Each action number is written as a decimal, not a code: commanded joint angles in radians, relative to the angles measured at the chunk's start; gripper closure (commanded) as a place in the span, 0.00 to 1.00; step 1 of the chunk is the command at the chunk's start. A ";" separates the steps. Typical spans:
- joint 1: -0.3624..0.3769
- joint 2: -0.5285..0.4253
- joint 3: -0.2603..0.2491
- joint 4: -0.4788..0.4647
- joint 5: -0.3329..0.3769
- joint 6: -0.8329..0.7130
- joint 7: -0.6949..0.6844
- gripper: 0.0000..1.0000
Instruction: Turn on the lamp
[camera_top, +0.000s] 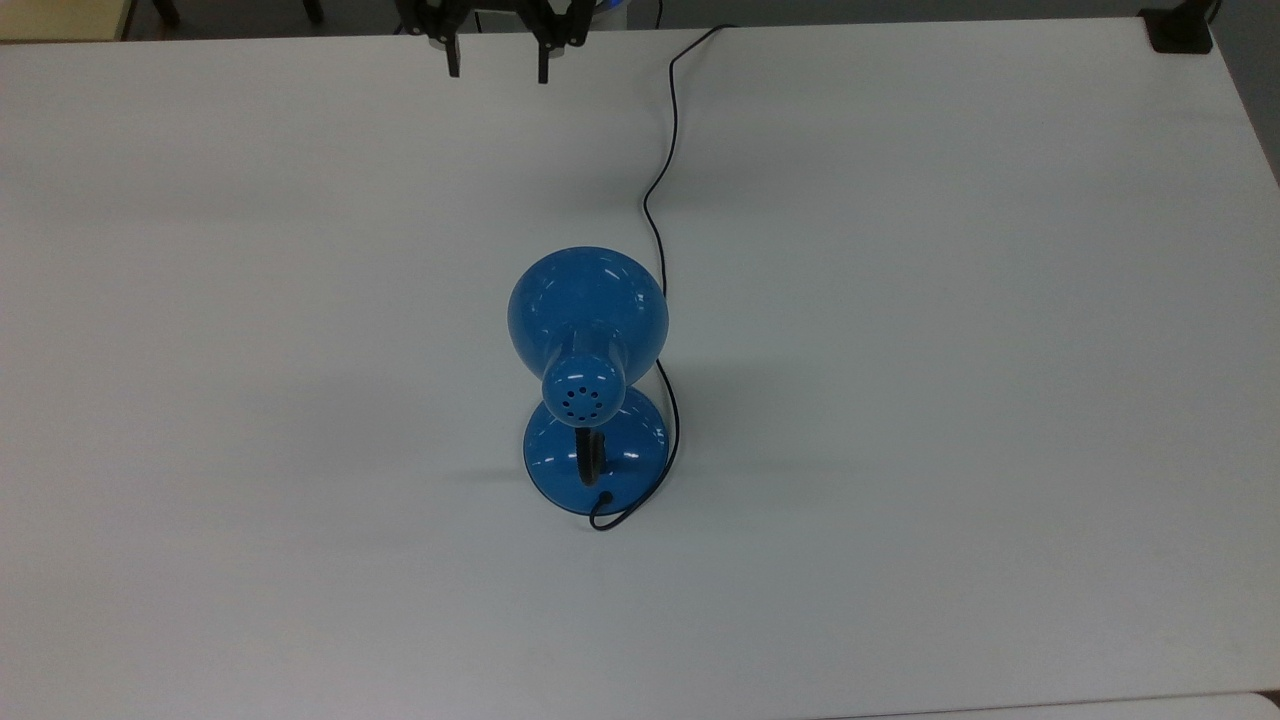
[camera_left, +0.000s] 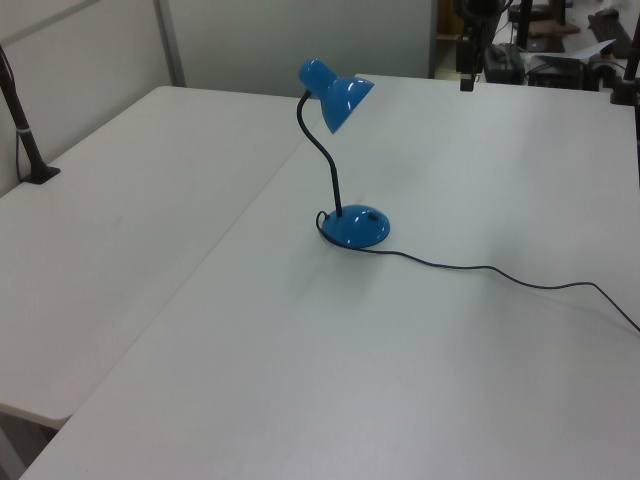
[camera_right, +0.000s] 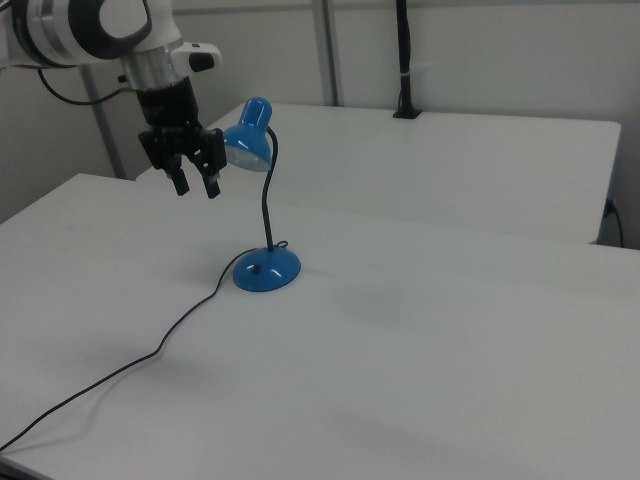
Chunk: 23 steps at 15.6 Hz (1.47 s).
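Note:
The lamp (camera_top: 587, 315) stands mid-table: a glossy blue shade with vent holes on its cap, a round blue base (camera_top: 630, 440), a black gooseneck and a thin black cord (camera_top: 665, 150). The lamp (camera_left: 335, 95) rises over its base (camera_left: 355, 228) in the left view, and the lamp (camera_right: 250, 140) curves up from its base (camera_right: 266, 270) in the right view. My gripper (camera_top: 497, 72) hangs open above the far table edge, well away from the lamp. In the right view my gripper (camera_right: 196, 187) hovers beside the shade, fingers apart with nothing between them.
The lamp's cord trails over the white table (camera_top: 950, 350) to the far edge in the top view. A black clamp (camera_top: 1180, 30) sits at the top view's upper right corner. A black post (camera_right: 404, 60) stands behind the second table in the right view.

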 joint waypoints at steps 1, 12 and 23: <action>0.000 0.001 -0.002 0.009 0.004 -0.026 -0.020 0.67; 0.004 0.008 -0.002 0.002 0.009 -0.016 -0.063 1.00; 0.009 0.009 0.001 -0.013 0.012 0.017 -0.055 1.00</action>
